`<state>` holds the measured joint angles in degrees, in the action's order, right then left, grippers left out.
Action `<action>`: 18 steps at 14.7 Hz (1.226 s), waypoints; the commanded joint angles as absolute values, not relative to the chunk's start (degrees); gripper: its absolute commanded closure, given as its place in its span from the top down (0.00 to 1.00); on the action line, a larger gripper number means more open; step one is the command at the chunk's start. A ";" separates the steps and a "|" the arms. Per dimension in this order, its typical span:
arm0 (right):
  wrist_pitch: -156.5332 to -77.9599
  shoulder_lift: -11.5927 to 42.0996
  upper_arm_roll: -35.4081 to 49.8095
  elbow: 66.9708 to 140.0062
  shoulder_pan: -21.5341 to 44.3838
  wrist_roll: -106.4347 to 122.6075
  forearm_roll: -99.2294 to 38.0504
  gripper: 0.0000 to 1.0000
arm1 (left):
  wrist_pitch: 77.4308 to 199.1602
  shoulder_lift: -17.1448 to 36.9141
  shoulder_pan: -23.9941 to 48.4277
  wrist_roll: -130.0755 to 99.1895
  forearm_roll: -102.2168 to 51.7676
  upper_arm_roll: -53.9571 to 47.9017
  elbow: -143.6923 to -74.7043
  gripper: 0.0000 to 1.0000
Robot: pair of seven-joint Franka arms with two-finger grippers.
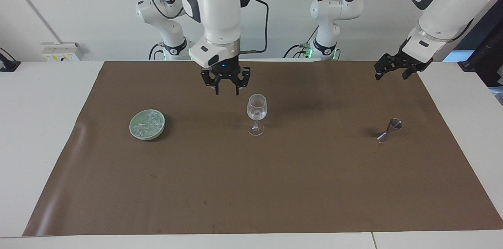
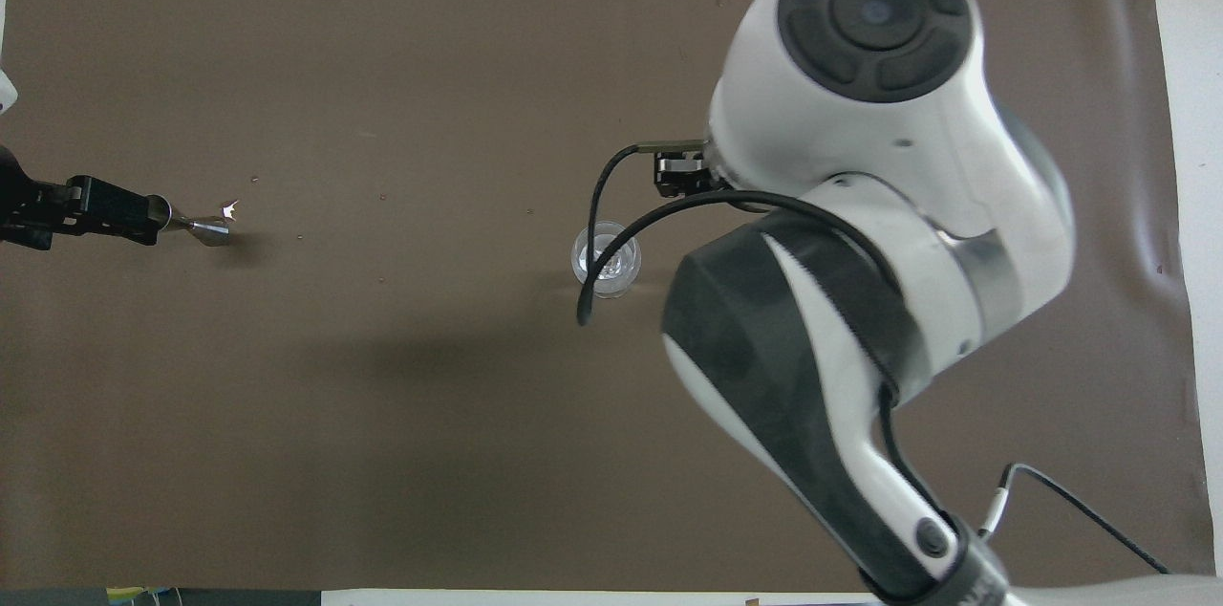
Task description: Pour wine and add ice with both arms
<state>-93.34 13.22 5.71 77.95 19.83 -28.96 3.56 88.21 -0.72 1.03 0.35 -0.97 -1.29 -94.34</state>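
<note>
A clear stemmed wine glass [image 1: 256,113] stands upright mid-table and also shows in the overhead view [image 2: 606,257]. It holds clear glints that look like ice. The pale green bowl [image 1: 147,124] with a heap of clear ice cubes [image 1: 148,121] sits toward the right arm's end; the right arm hides it in the overhead view. My right gripper [image 1: 226,87] is open and empty, in the air between the glass and the bowl. The steel jigger [image 1: 389,130] stands tilted toward the left arm's end [image 2: 205,228]. My left gripper [image 1: 391,76] waits open above the mat there.
A brown mat [image 1: 251,194] covers most of the white table [image 1: 39,123]. The right arm's wrist [image 2: 860,157] covers much of the overhead view. A cable [image 2: 597,233] hangs over the glass in that view.
</note>
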 commanded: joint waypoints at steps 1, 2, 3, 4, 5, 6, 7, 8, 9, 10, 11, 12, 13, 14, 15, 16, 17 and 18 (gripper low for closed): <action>-89.75 8.19 6.15 79.45 11.89 -20.59 3.43 1.00 | 89.03 -1.58 0.97 0.79 -0.09 -1.14 -95.10 1.00; -88.26 6.87 6.15 79.89 9.69 -18.30 3.43 1.00 | 89.03 -1.58 0.97 0.79 -0.09 -1.14 -95.10 1.00; -87.81 5.99 6.15 80.24 7.49 -16.02 3.43 1.00 | 89.03 -1.58 0.97 0.79 -0.17 -1.14 -95.10 1.00; -87.45 5.72 6.15 80.24 6.08 -13.56 3.43 1.00 | 89.03 -1.58 0.97 0.79 -0.18 -1.14 -95.10 1.00; -86.84 5.02 6.07 80.16 5.37 -12.40 3.43 1.00 | 89.03 -1.58 0.97 0.79 -0.18 -1.14 -95.10 1.00; -85.53 4.49 5.98 80.16 4.14 -12.22 3.34 1.00 | 89.03 -1.58 0.97 0.79 -0.18 -1.14 -95.10 1.00; -82.56 3.87 5.98 80.07 2.39 -11.61 2.90 1.00 | 89.03 -1.58 0.97 0.79 -0.18 -1.14 -95.10 1.00; -80.44 3.61 5.98 80.33 0.98 -9.69 2.73 1.00 | 89.03 -1.58 0.97 0.79 -0.18 -1.14 -95.10 1.00; -80.86 2.73 5.89 82.16 -0.16 -7.06 2.55 1.00 | 89.03 -1.58 0.97 0.79 -0.18 -1.14 -95.10 1.00; -83.21 0.38 5.80 86.62 -0.87 -5.38 2.55 1.00 | 89.03 -1.58 0.97 0.79 -0.18 -1.14 -95.10 1.00; -84.02 -2.52 5.28 89.53 -0.70 -5.01 2.37 1.00 | 89.03 -1.58 0.97 0.79 -0.18 -1.14 -95.10 1.00; -84.20 -3.77 3.53 90.52 0.69 -4.92 2.37 1.00 | 89.03 -1.58 0.97 0.79 -0.09 -1.14 -95.10 1.00; -84.37 -3.78 2.38 90.61 2.44 -5.01 2.37 1.00 | 89.03 -1.58 0.97 0.79 -0.17 -1.14 -95.10 1.00; -84.55 -3.78 2.29 90.96 2.55 -5.10 2.37 1.00 | 89.03 -1.58 0.97 0.79 -0.18 -1.14 -95.10 1.00; -84.55 -3.87 2.29 91.58 2.55 -5.18 2.37 1.00 | 89.03 -1.58 0.97 0.79 -0.18 -1.14 -95.10 1.00; -84.55 -3.87 2.29 91.76 2.37 -5.19 2.37 1.00 | 89.03 -1.58 0.97 0.79 -0.18 -1.14 -95.10 1.00; -84.55 -3.35 2.29 91.58 1.76 -5.27 2.37 1.00 | 89.03 -1.58 0.97 0.79 -0.18 -1.14 -95.10 1.00; -84.55 -2.82 2.29 91.41 1.24 -5.36 2.37 1.00 | 89.03 -1.58 0.97 0.79 -0.18 -1.14 -95.10 1.00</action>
